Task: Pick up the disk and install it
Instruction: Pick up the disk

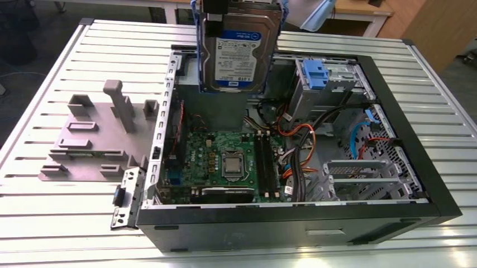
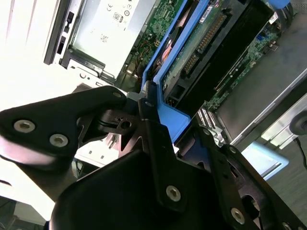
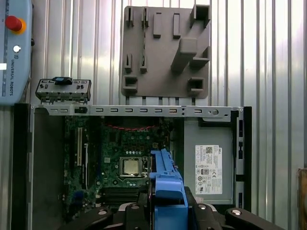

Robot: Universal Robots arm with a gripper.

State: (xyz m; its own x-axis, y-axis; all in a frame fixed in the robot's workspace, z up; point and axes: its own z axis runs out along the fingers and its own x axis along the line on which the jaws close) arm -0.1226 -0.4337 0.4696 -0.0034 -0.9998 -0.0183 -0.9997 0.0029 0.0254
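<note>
The black claw is clamped on the blue plastic rail of the flat silver hard drive with its white-and-blue label. The drive hangs upright just under the claw. Below the claw, the open black computer case lies on the ribbed metal surface, showing its green motherboard and a grey power-supply box. A grey slotted plastic stand sits outside the case, well apart from the claw.
</note>
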